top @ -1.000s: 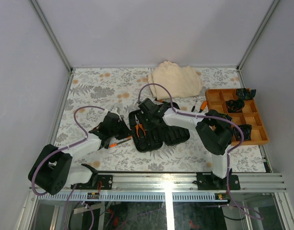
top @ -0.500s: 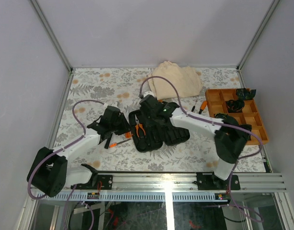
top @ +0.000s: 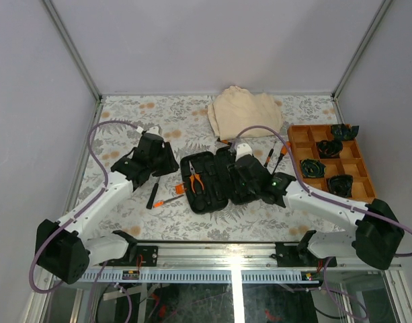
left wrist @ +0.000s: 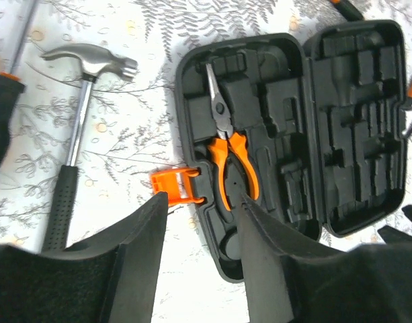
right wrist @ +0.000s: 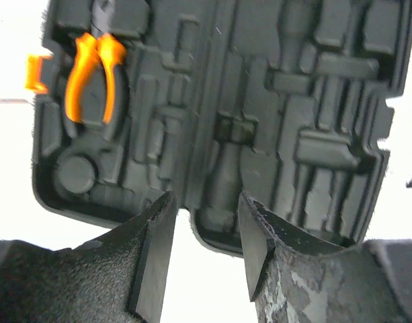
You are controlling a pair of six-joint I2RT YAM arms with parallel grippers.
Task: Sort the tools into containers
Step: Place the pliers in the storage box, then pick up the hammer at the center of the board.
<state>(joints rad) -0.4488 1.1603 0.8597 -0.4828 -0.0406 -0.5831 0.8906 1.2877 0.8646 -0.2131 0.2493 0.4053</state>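
The black tool case (top: pixel 219 183) lies open on the table, its moulded slots facing up. Orange-handled pliers (top: pixel 194 180) rest in its left half (left wrist: pixel 226 148) (right wrist: pixel 91 74). A small hammer (left wrist: pixel 91 64) lies left of the orange latch (left wrist: pixel 173 186), next to a black-and-orange screwdriver (top: pixel 169 200). Two more screwdrivers (top: pixel 276 155) lie right of the case. My left gripper (top: pixel 160 163) (left wrist: pixel 200 197) hangs open and empty above the latch. My right gripper (top: pixel 248 176) (right wrist: pixel 206 198) is open and empty over the case's near edge.
A beige folded cloth (top: pixel 246 111) sits at the back. An orange compartment tray (top: pixel 363 182) with black items stands at the right. Another black handle with an orange band (left wrist: pixel 1 114) shows at the left edge of the left wrist view.
Both grippers have opened. The left arm has risen and swung back left, away from the case. The right arm has drawn back from the case's left half toward its right side.
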